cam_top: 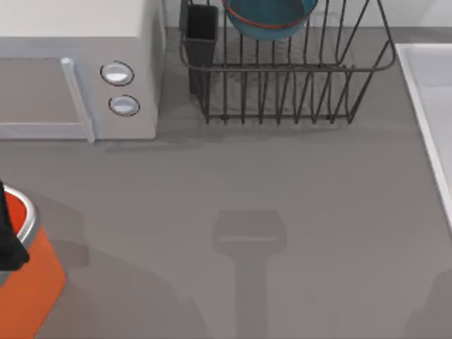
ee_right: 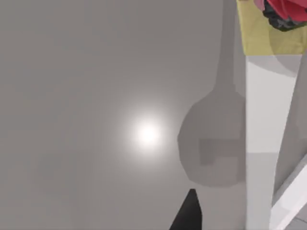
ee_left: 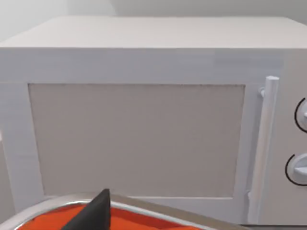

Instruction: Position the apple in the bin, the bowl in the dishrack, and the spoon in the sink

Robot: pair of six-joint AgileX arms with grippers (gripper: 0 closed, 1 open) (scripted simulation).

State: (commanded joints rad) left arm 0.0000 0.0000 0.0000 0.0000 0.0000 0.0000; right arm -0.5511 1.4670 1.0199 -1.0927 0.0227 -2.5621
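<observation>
Table [cam_top: 282, 212]: grey, under everything.
Microwave [cam_top: 78, 70]: top view far left; door close-up in left wrist view.
Sink [cam_top: 434, 106]: right edge.
Dishrack [cam_top: 282, 85]: holding bowl [cam_top: 268, 18].
Bin [cam_top: 28, 275]: left edge, left arm [cam_top: 8, 236] above.
Jaws: cannot tell.

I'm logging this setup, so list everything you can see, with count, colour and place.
Box-shaped microwave: one, white with two round knobs, table's far left.
Wire dishrack: one, black with a dark utensil cup, far centre.
Glazed round bowl: one, blue-teal with a reddish rim, inside the dishrack.
Flat sink: one, pale white-grey, right edge.
Box-shaped bin: one, orange with a silver rim, near left corner.
Table: one, grey.
Left gripper: one, black, over the bin.
</observation>
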